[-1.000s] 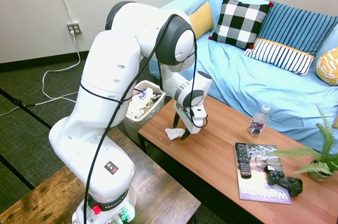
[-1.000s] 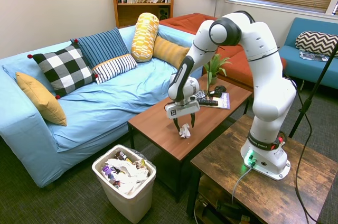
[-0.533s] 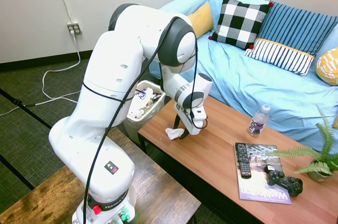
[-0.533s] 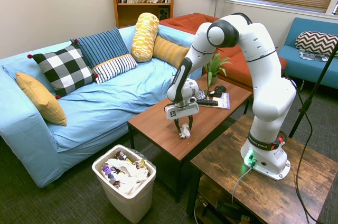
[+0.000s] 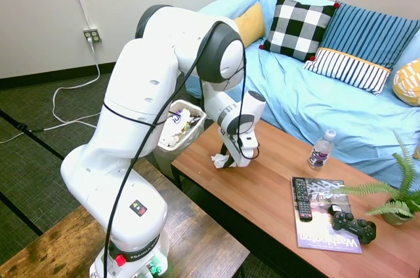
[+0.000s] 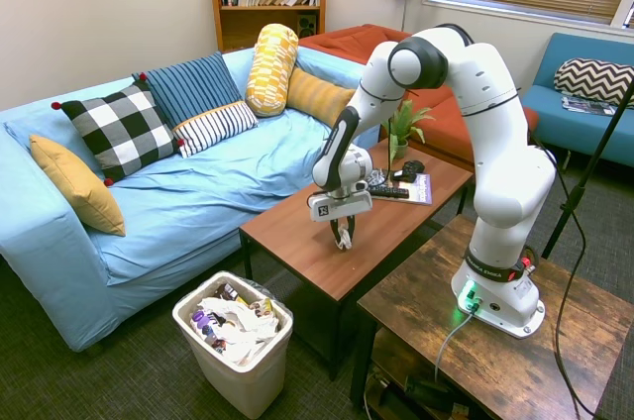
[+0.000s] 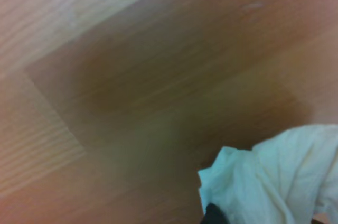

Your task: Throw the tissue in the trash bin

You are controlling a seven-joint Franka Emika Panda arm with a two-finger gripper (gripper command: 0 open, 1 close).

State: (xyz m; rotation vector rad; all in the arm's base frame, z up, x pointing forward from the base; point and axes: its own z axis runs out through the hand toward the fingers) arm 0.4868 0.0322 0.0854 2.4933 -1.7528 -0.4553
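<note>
Now my tool [image 5: 225, 160] is pinched on the tissue [image 5: 217, 158], and the little white wad sits between my two fingers, right at the tabletop [image 5: 275, 193] near its short end. From the side, the tissue [image 6: 344, 238] looks squeezed into a thin strip, so I think my hold is good. Close up, the tissue [image 7: 274, 182] is soft and wrinkly over the brown wood. The trash bin [image 6: 238, 346] stands on the floor past that end of the tabletop, and it is already piled high with other papers. I think the job now is to lift the wad and carry it over there. I should keep my fingers tight, because soft paper can slip out. I should go straight up first, so a loose corner does not drag on the wood. Then I should stop right over the middle of the trash bin [image 5: 177, 127] before I let go, and drop it from low, so it does not bounce off the pile.
</note>
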